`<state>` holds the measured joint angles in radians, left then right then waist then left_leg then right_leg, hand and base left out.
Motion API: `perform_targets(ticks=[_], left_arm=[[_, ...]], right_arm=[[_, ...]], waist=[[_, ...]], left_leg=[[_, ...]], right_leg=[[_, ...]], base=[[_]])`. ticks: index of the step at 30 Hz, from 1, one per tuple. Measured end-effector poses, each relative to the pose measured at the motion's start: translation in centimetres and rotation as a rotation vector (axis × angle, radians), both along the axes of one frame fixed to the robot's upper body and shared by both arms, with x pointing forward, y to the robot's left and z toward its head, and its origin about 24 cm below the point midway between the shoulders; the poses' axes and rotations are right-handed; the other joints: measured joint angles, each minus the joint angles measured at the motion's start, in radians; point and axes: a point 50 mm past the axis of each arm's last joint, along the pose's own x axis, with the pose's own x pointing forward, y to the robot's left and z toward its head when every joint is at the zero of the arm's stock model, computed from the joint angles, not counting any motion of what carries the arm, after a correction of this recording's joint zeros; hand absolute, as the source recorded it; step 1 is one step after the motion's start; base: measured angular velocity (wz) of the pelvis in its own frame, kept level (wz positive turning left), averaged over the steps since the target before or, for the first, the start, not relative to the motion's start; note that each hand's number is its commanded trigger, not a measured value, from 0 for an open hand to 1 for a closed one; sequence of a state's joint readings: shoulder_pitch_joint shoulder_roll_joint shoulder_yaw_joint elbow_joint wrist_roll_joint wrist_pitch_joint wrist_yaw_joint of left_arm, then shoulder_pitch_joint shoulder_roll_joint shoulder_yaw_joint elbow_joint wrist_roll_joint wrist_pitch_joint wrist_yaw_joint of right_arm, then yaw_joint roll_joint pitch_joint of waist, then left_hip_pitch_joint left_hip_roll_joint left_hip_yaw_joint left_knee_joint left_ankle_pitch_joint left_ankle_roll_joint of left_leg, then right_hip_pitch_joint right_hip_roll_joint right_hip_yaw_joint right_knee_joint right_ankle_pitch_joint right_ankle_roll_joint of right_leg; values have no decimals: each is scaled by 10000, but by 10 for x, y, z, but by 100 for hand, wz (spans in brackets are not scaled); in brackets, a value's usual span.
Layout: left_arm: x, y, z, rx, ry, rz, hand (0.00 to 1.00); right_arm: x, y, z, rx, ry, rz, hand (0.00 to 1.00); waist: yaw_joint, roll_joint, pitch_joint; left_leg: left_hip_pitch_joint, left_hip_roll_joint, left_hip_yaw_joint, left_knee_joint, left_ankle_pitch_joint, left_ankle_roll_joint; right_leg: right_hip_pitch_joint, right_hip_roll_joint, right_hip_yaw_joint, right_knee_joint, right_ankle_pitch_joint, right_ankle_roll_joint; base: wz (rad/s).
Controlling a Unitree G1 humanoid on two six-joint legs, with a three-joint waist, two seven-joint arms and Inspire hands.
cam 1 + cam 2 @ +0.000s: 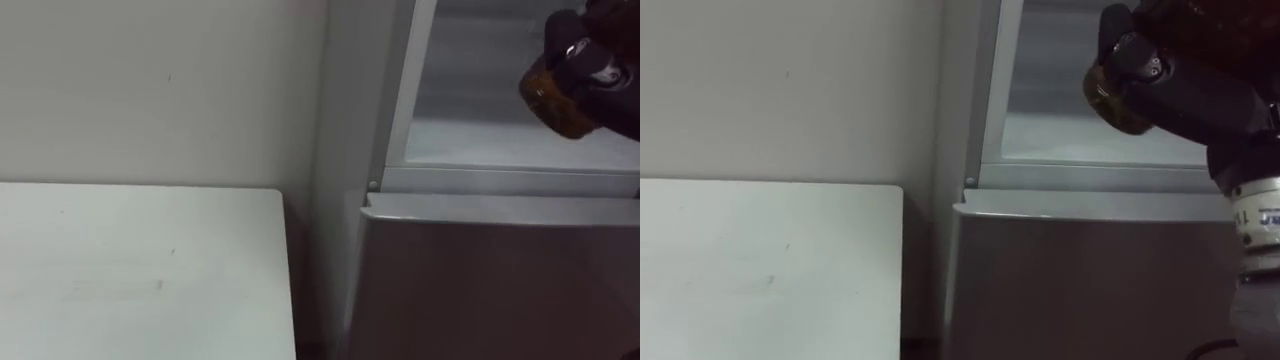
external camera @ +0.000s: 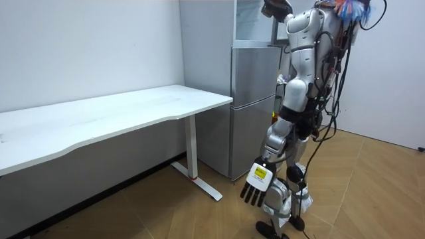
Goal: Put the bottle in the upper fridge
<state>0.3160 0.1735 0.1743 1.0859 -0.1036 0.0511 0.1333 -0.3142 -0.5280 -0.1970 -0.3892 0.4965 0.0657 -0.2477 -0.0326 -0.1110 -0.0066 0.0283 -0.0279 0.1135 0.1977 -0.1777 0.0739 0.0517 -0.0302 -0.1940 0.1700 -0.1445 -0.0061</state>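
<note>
Right eye view: bottle [image 1: 1106,102] under fingers [image 1: 1137,52]

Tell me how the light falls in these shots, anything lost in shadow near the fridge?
Left eye view: the right hand and brown bottle read dark against the pale, lit inside of the upper fridge. Right eye view: the gap between table and fridge lies in deep shadow. Room view: even light, the left hand hanging plainly visible.

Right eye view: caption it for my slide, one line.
The right robot hand holds the bottle at the open upper fridge, above the shut lower door.
</note>
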Motion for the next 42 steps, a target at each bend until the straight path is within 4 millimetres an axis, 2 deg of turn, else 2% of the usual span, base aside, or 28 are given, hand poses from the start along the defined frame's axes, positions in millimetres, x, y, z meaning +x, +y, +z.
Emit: perform_targets(ticks=[6, 12, 15, 20, 22, 24, 25, 29, 35, 42], left_arm=[[4, 3, 1, 189, 49, -517, 0], [7, 3, 1, 362, 49, -641, 0], [8, 3, 1, 356, 6, -672, 0], [7, 2, 1, 344, 29, -655, 0], [7, 1, 0, 338, 95, -799, 0], [7, 2, 1, 356, 77, -803, 0], [7, 3, 1, 387, 86, -804, 0], [3, 3, 1, 503, 313, -725, 0], [-5, 5, 2, 543, 806, -1015, 0], [-11, 7, 3, 614, 978, -1100, 0]], right_arm=[[7, -14, -12, 185, 612, -708, 100], [14, -30, -26, 718, 1200, -1805, 100], [18, -39, -35, 1020, 1640, -2312, 100], [25, -57, -55, 1949, 2525, -2963, 100], [28, -66, -65, 2704, 2938, -3295, 100], [32, -71, -69, 3247, 3144, -3679, 100], [34, -75, -71, 3531, 3240, -4034, 100], [39, -84, -78, 4254, 3547, -5017, 100], [39, -86, -83, 4592, 3698, -5700, 100], [38, -86, -84, 4843, 3725, -5810, 100]], waist=[[4, -66, -12], [68, -50, 97], [117, -36, 109], [222, -22, 103], [383, 53, 43], [409, 117, 48], [468, 159, 22], [701, 181, 8], [1046, 55, 62], [1309, -242, 100]], left_leg=[[61, 13, 13, -94, -28, -9], [168, 31, 25, -179, -53, -33], [150, 30, 26, -189, -54, -32], [133, 29, 26, -196, -54, -32], [18, 20, 25, -171, -52, -27], [-25, 20, 23, -138, -52, -26], [-100, 22, 18, -109, -52, -26], [-147, 30, 27, -97, -44, -34], [-149, 37, 28, -78, -39, -41], [-227, -1, -145, 0, -39, -34]], right_leg=[[48, 44, 6, 42, 8, -9], [176, 59, -14, 20, 7, -8], [140, 53, -20, 21, 7, -8], [122, 62, -48, 27, 6, -7], [-11, 50, -54, 72, 6, -7], [-68, 42, -54, 134, 4, -4], [-155, 42, -34, 187, 3, -2], [-197, 48, -46, 194, 3, -3], [-191, 48, -84, 188, 1, -4], [-151, 14, -280, 192, -2, 1]], base=[[0], [0], [0], [0], [0], [0], [0], [0], [0], [7]])
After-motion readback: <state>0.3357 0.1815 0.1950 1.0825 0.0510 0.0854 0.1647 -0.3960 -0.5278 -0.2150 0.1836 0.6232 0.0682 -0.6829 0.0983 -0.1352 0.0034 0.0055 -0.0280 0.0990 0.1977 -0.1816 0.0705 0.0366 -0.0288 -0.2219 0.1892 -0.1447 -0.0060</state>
